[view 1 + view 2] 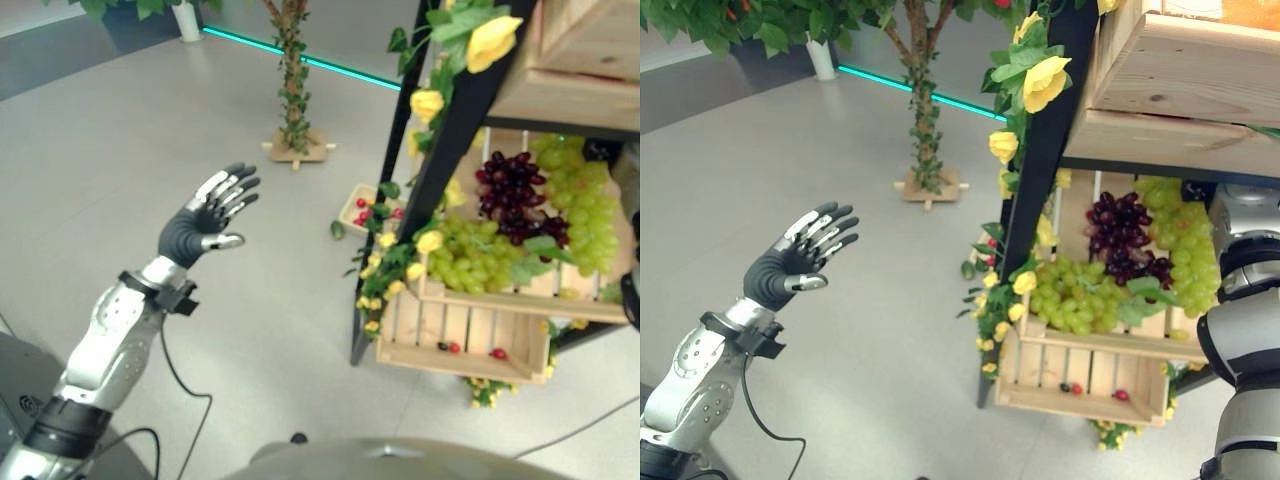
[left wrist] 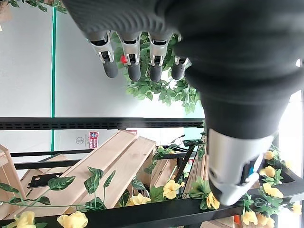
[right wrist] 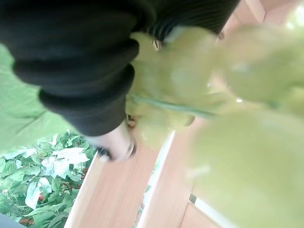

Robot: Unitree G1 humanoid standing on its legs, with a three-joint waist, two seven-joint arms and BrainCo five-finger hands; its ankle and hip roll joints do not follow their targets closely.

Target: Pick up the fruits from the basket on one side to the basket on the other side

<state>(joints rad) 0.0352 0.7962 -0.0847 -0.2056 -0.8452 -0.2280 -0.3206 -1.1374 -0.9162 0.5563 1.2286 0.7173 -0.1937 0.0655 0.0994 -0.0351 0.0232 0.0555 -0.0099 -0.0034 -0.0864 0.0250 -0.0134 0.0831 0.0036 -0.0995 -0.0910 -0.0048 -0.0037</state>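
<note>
"Where are the grapes?"

"The green grapes (image 1: 1075, 295) lie in the wooden crate (image 1: 1110, 345) on the stand, with the dark grapes (image 1: 1120, 235) just behind them. Below is a lower crate (image 1: 1080, 398) with a few little red fruits (image 1: 1121, 395) in it."

"Which of your hands is nearer?"

"My right one. That arm goes in at the right side of the crate, by the green bunches. In my right wrist view the green grapes are pressed up close to my right hand (image 3: 116, 145). My fingers are partly hidden behind them, so I cannot tell if I am holding any."

"And your left hand?"

"My left hand (image 1: 210, 215) is up in the air over the floor, well away from the stand. Its fingers are straight and spread, and it holds nothing."

"Which way do the grapes lie?"

"The green heap runs along the crate's front edge, side to side. I think my right hand should let go of any bunch it has in the crate."
</note>
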